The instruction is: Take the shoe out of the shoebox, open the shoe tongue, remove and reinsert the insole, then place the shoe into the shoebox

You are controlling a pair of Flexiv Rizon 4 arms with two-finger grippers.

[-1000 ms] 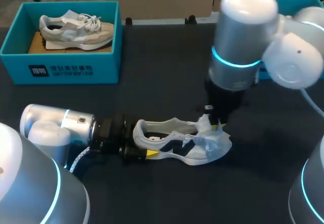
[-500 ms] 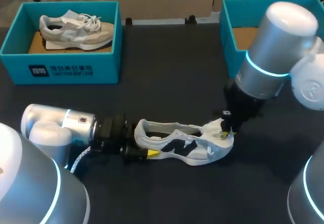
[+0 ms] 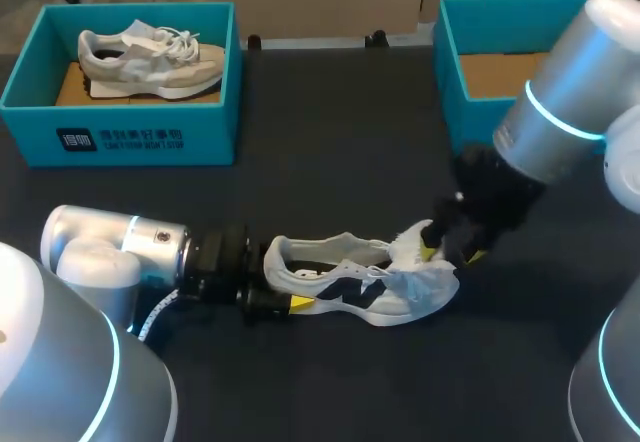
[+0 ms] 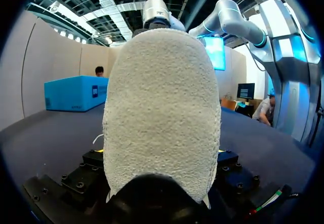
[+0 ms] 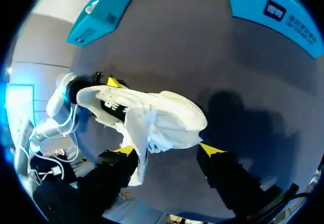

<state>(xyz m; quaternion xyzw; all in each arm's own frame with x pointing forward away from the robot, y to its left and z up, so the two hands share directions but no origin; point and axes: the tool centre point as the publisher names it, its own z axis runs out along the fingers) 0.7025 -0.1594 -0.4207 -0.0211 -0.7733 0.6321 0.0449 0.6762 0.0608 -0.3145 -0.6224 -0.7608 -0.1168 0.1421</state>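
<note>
Table (image 3: 330, 142) of dark cloth carries a white shoe (image 3: 360, 287) with black side markings, lying on its sole near the front, heel to the left and toe to the right. The left gripper (image 3: 283, 292) comes in low from the left and pinches the heel between its fingers; in the left wrist view the pale heel fills the space straight ahead of it. The right gripper (image 3: 452, 254) leans down from the right at the toe, its yellow tips spread wide on either side of the toe cap, and a loose white flap of the shoe hangs just beside one tip. The right shoebox (image 3: 450, 72), teal with a brown floor, stands far right. The left shoebox (image 3: 150, 132) stands far left and holds a beige shoe (image 3: 150, 57)
</note>
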